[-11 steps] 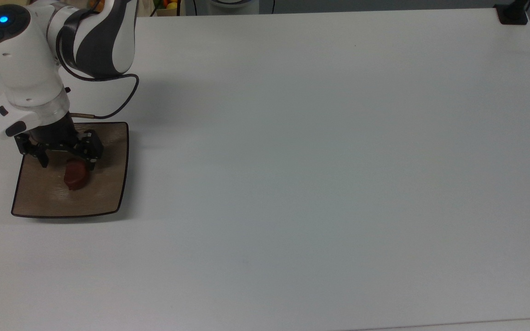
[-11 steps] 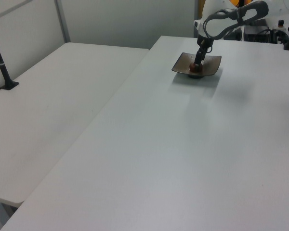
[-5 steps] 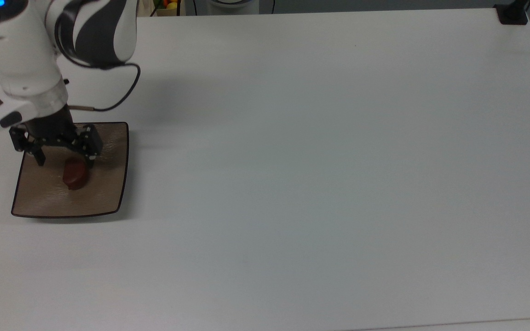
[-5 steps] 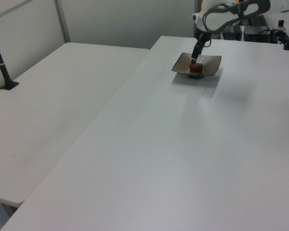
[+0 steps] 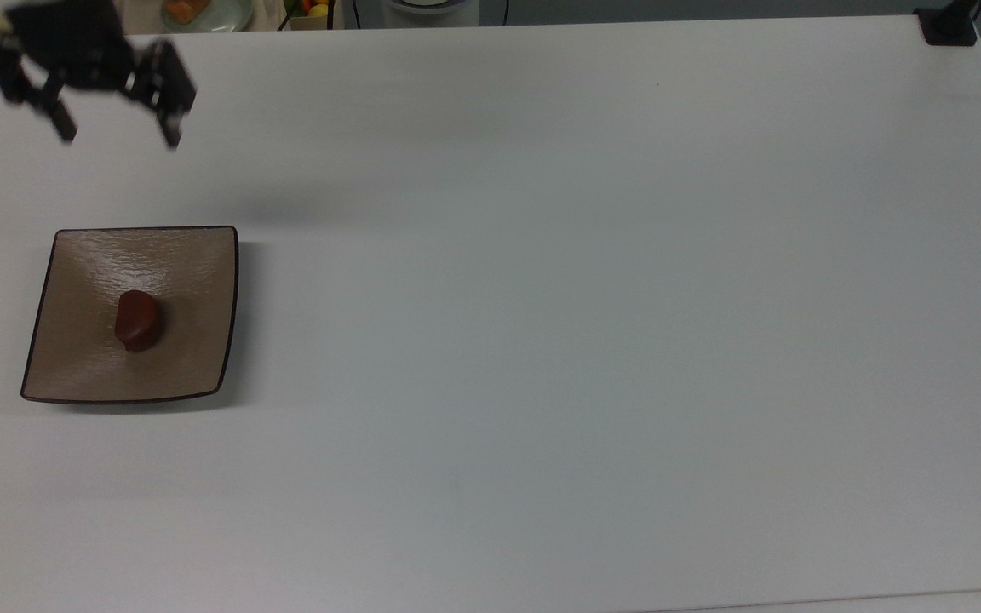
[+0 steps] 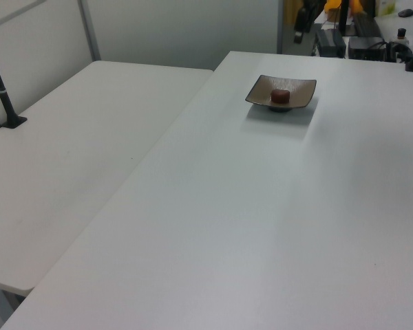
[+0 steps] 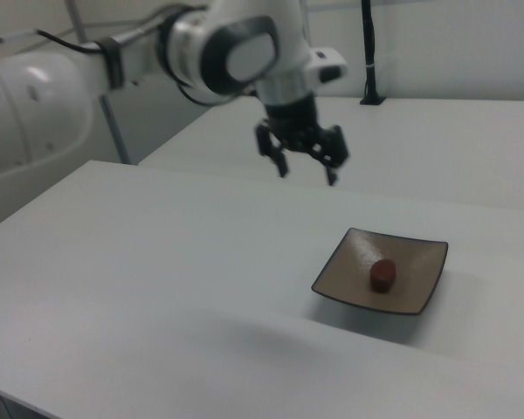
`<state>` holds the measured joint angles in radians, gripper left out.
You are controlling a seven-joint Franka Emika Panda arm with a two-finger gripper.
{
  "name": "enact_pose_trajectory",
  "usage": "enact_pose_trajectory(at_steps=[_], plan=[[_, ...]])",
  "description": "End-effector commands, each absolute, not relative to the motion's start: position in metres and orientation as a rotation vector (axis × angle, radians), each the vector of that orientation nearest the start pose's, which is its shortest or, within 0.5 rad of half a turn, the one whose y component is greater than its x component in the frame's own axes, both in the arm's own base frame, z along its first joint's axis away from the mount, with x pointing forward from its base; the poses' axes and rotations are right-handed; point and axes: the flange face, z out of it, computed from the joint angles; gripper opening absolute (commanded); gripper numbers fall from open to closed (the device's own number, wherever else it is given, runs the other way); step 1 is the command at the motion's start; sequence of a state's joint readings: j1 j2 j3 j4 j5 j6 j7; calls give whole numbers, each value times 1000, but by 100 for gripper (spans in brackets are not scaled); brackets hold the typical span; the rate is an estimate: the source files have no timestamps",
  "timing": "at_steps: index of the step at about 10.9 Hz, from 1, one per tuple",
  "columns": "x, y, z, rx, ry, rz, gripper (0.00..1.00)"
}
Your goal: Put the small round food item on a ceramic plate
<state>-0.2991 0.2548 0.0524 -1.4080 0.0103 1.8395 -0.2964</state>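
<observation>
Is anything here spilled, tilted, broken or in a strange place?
Nothing stands out. The small dark red-brown food lump lies near the middle of the square tan-brown plate, which sits flat on the white table. The black gripper hangs above the table, apart from the plate, jaws open and empty.

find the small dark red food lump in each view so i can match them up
Top view: small round food item at left, mid-height.
Left view: upper middle.
Right view: right of centre, lower.
Shared landmark: it sits on the square tan ceramic plate.
</observation>
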Motion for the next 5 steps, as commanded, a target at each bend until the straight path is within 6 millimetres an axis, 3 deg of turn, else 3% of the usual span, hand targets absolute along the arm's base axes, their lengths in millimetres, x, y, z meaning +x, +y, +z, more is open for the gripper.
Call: enact_pose_trajectory(at_steps=[1,3,5], plan=[[580,-101,628,-3101,-84,-98,100],[558,-57,652,-3078,-148,-37,100],[542,-11,663,-3079,-131,-26,100]])
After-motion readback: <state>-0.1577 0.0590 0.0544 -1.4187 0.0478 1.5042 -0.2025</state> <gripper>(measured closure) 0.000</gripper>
